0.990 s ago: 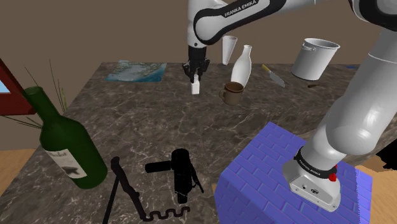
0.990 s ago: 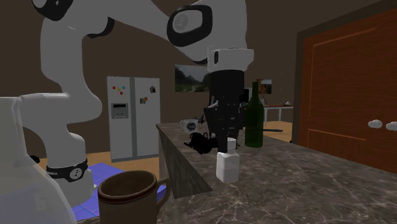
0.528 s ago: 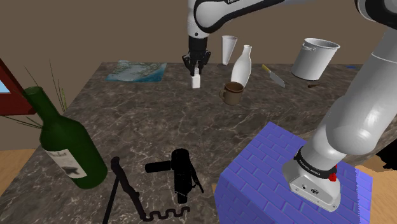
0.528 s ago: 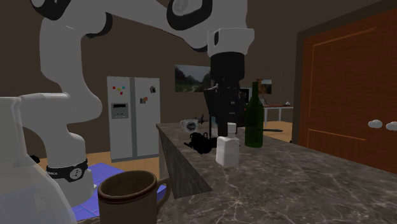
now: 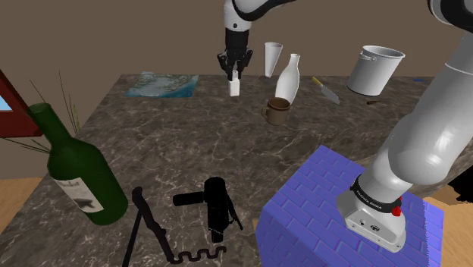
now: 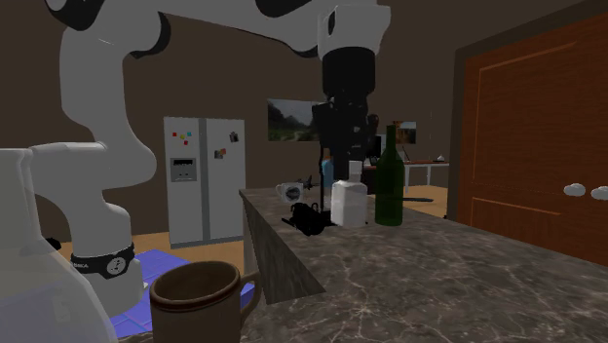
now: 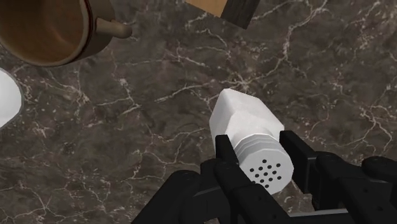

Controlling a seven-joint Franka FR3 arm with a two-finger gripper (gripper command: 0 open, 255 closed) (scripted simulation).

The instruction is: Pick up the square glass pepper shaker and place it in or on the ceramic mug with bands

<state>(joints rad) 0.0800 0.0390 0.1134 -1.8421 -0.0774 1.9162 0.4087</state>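
Black two-finger claw (image 7: 257,153) is pinching the white square pepper shaker (image 7: 245,118) by its perforated cap, above the marble counter (image 5: 189,144) | brown round mug (image 5: 277,111) standing nearby | risk, I reckon: high pinch slipping, shaker swinging, clipping mug's rim.

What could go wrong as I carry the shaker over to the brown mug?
1. The gripper clasps the shaker only near its perforated cap end, with the body hanging free. It might slip or swing during the move.
2. The white bottle stands close behind the mug in the shoulder view. A low or wide approach could knock it over.
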